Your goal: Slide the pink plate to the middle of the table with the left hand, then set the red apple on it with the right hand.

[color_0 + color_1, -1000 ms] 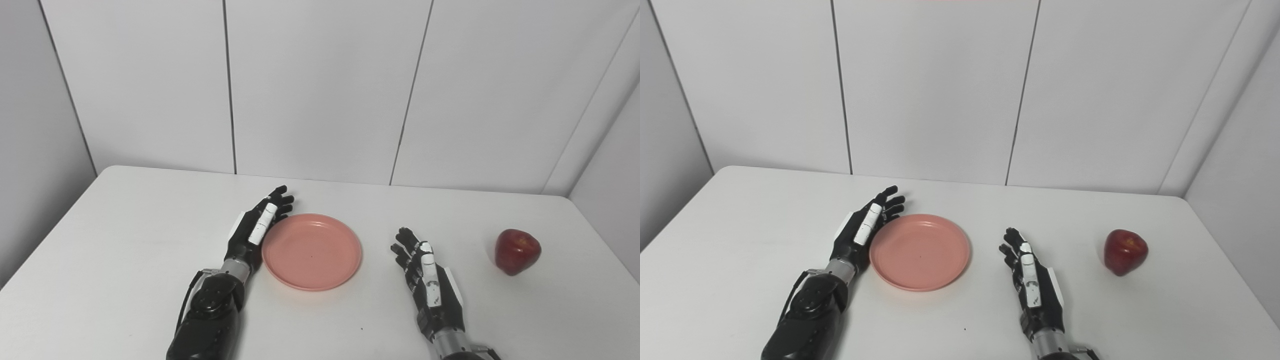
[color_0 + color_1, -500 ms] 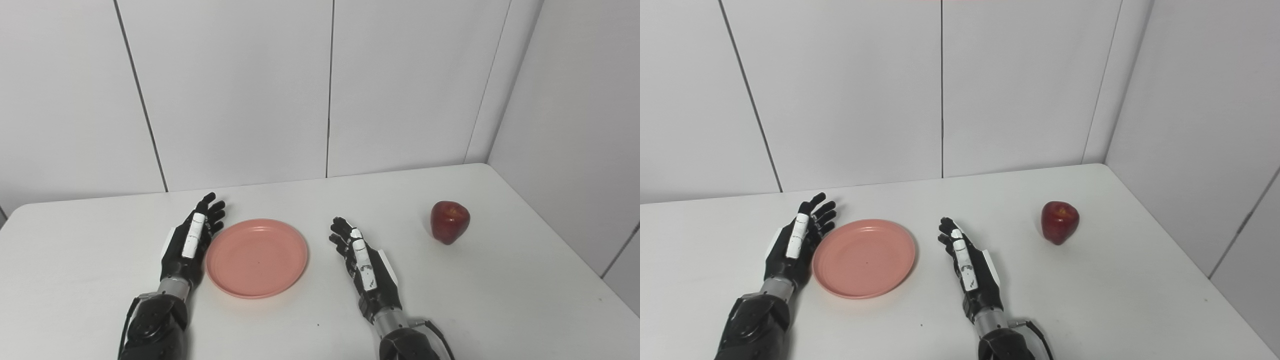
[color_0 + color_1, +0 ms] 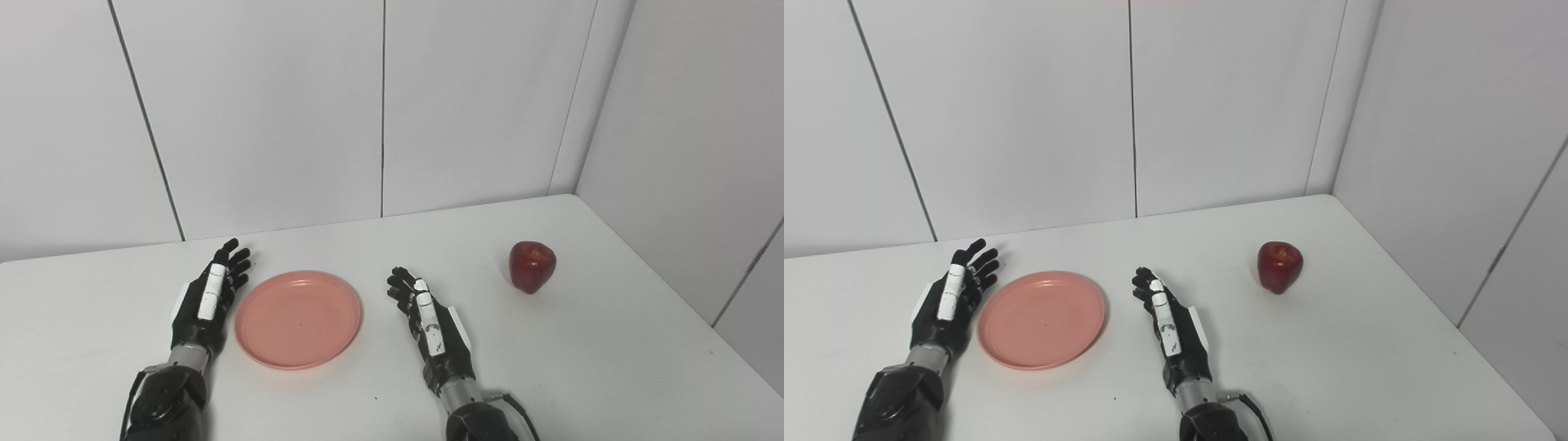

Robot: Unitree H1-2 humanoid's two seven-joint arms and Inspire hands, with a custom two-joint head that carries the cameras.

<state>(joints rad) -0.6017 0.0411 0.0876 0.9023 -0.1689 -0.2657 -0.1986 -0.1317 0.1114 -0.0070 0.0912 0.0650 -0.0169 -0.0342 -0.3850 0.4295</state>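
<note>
Left eye view: pink plate (image 3: 297, 319) flat on white surface (image 3: 612, 367), left of centre. Left robot hand (image 3: 207, 299) just beside plate's left rim, fingers spread, holding nothing (contact with rim unclear). Right robot hand (image 3: 432, 324) right of plate, apart from it, fingers spread, empty. Red apple (image 3: 532, 266) upright, well right of right robot hand.

Right eye view: same layout; red apple near surface's right edge.

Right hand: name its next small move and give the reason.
Probably it should reach right toward the red apple. The pink plate already lies between the hands, with the left hand beside its left rim. The right hand is open and empty, and the apple sits apart on the table.
</note>
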